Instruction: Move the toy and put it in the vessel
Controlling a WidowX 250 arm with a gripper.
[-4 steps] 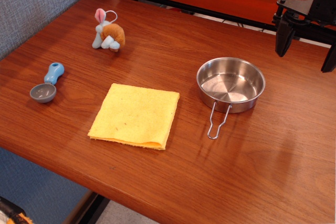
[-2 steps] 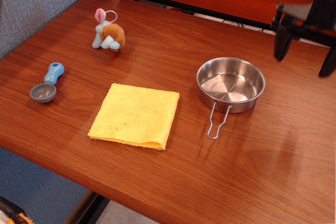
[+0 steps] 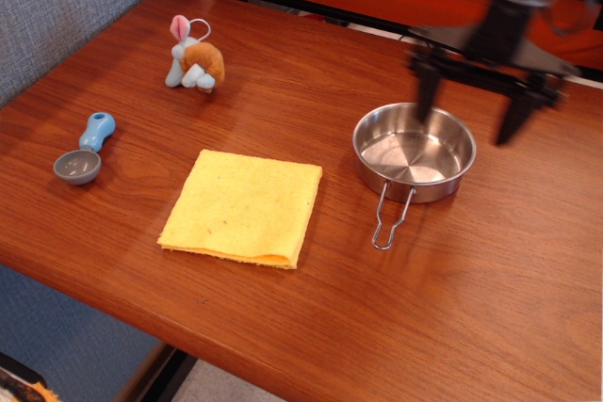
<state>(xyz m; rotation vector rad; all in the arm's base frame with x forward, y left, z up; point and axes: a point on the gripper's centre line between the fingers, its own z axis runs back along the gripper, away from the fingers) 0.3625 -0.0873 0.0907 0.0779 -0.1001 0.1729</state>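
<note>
Fingers: spread wide on my gripper (image 3: 471, 105), nothing held. One tip (image 3: 427, 99) hangs over the far part of the pan, the other (image 3: 513, 120) just off its right rim. Whole thing is motion-blurred, so can't tell height above the pan.
Arm: black, comes in from the top-right corner, blurred too.
Toy: blue bunny (image 3: 191, 56) w/ pink ears, orange-brown belly, white loop at its head. Sits upright at the far-left of the table, well apart from me and from the pan. Not in the vessel.
Vessel: shiny steel pan (image 3: 415, 151), round, right of centre, nothing inside. Thin wire handle (image 3: 391, 218) is folded out toward the near edge, lying on the wood.
Cloth: yellow, folded square (image 3: 242, 206), flat at mid-table, between scoop and pan, near the pan's handle but not touching it.
Scoop: grey bowl w/ blue handle (image 3: 85, 150), near the left edge, well apart from the bunny, bowl end pointing to the near side.
Table: red-brown wood (image 3: 311, 308), bare grain across the near half.
Backgrd: grey-blue fabric wall (image 3: 57, 7) at left; orange panels w/ black frame behind the far edge.
</note>
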